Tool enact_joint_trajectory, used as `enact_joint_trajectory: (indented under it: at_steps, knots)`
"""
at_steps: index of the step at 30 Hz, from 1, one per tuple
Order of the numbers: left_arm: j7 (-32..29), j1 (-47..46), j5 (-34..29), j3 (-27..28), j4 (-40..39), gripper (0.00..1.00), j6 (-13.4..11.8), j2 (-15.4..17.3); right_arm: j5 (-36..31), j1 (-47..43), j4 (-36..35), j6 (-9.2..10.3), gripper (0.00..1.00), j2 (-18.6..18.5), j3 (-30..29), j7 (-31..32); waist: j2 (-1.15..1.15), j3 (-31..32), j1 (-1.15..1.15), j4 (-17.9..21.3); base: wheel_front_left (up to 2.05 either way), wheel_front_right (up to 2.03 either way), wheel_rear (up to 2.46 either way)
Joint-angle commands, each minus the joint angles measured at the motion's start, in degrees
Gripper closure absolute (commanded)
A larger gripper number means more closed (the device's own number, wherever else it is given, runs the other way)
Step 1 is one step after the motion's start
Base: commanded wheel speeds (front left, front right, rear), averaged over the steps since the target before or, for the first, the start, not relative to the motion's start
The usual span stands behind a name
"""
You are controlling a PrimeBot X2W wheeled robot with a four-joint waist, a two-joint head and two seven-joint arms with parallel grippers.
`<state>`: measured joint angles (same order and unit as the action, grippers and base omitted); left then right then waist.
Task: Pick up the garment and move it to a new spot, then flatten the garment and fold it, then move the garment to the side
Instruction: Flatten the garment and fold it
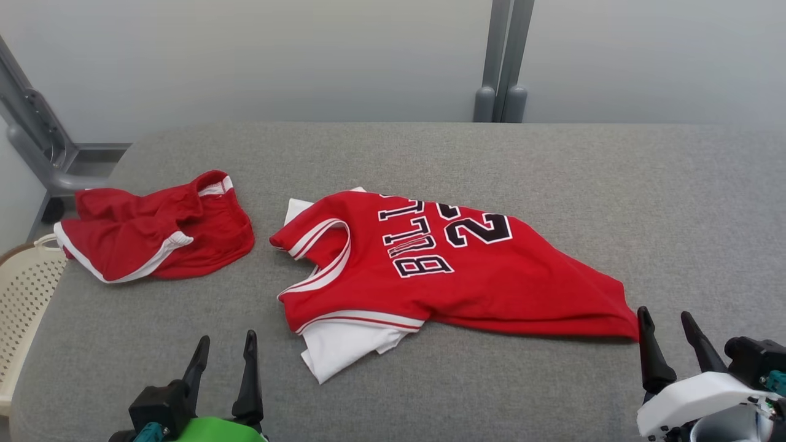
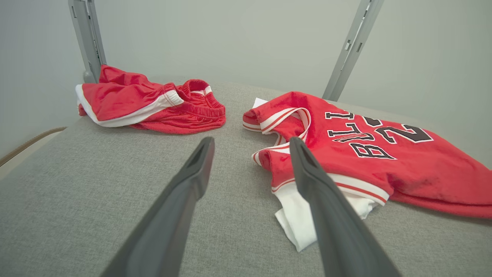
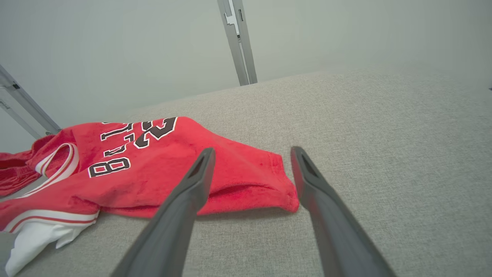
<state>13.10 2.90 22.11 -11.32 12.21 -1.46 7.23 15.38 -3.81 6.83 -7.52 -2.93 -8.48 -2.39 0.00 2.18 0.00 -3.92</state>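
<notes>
The left fingers [image 1: 249, 374] stood spread with nothing between them, low over the tabletop [image 1: 552, 172] at 7 o'clock in the head view. The right fingers [image 1: 651, 356] were spread too and held nothing, at 4 o'clock. The hem corner of the red jersey [image 1: 430, 270] lay just beside one right fingertip; whether they touched I could not tell. From there the jersey stretched toward 10 o'clock, lying rumpled near the tabletop's middle, its black lettering facing up and a white shirt [image 1: 341, 350] poking out beneath its 7 o'clock side. Red shorts [image 1: 166, 233] with white trim sat crumpled at 9 o'clock of the jersey, apart from it. The tabletop was covered in grey woven fabric. A cream perforated basket [image 1: 24, 288] stood off its 9 o'clock edge. Two grey posts [image 1: 503, 61] rose against a pale wall [image 1: 276, 55] at 12 o'clock
</notes>
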Motion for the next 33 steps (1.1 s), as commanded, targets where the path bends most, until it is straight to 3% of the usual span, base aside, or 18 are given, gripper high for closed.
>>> enact_joint_trajectory:
  at_steps: [1,10,21,25,33]
  knots:
    - [0.0,0.5,-0.3,-0.3,0.0,0.0,0.4,0.5,0.7,0.5,0.6,0.06,0.0,0.0,0.6,-1.1,0.0,0.9,0.0,0.5,0.0,0.0,0.0]
    - [0.1,2.3,0.0,-0.1,0.6,0.0,-0.2,1.5,2.2,0.1,5.4,0.06,0.0,0.0,3.5,-9.8,0.0,2.5,0.0,1.1,0.0,0.0,0.0]
    - [-0.6,3.9,0.9,0.0,1.2,0.0,-0.8,2.2,0.8,-0.4,7.4,0.06,0.0,0.0,6.1,-12.1,0.0,2.2,0.0,1.8,0.0,0.0,0.0]
    - [-1.9,2.9,0.8,-1.3,1.6,0.0,0.2,2.1,0.2,0.4,7.3,0.06,0.0,0.0,6.3,-12.3,0.0,1.9,0.0,2.0,0.0,0.0,0.0]
    - [-11.7,-3.7,0.3,-8.1,8.3,0.0,4.7,1.2,-0.4,1.6,7.1,0.06,0.0,0.0,7.6,-11.9,0.0,0.3,0.0,4.9,0.0,0.0,0.0]
